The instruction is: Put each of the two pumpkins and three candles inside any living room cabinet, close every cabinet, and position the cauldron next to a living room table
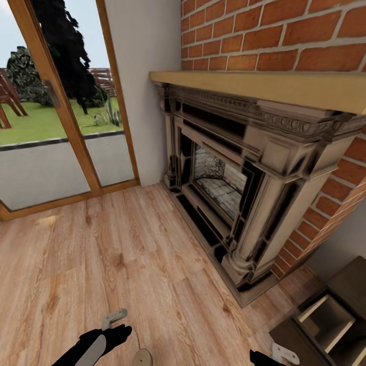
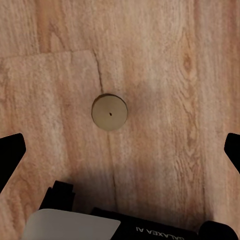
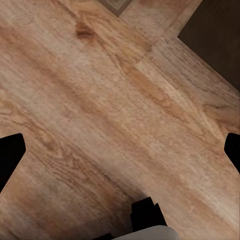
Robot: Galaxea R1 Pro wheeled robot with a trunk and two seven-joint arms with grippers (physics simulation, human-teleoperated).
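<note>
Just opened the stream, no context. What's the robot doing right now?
Nothing is in hand. The left gripper and right gripper both hang open over bare wood floor. A small round disc lies on the floor under the left one; it could be a candle seen from above, but I can't tell. Ahead are a brick fireplace and a glass door. At the head view's lower right, a dark-brown cabinet has an open compartment.

The floor (image 1: 127,264) is shown in warm honey-brown wood grain; the wall (image 1: 284,35) above the fireplace (image 1: 239,173) is laid in red-orange brick with pale mortar; the fireplace surround is coloured cream and black beneath a tan mantel (image 1: 264,86); a pale beige disc (image 2: 109,112) is marked with a dark centre dot; the cabinet (image 1: 345,284) is rendered dark brown.
</note>
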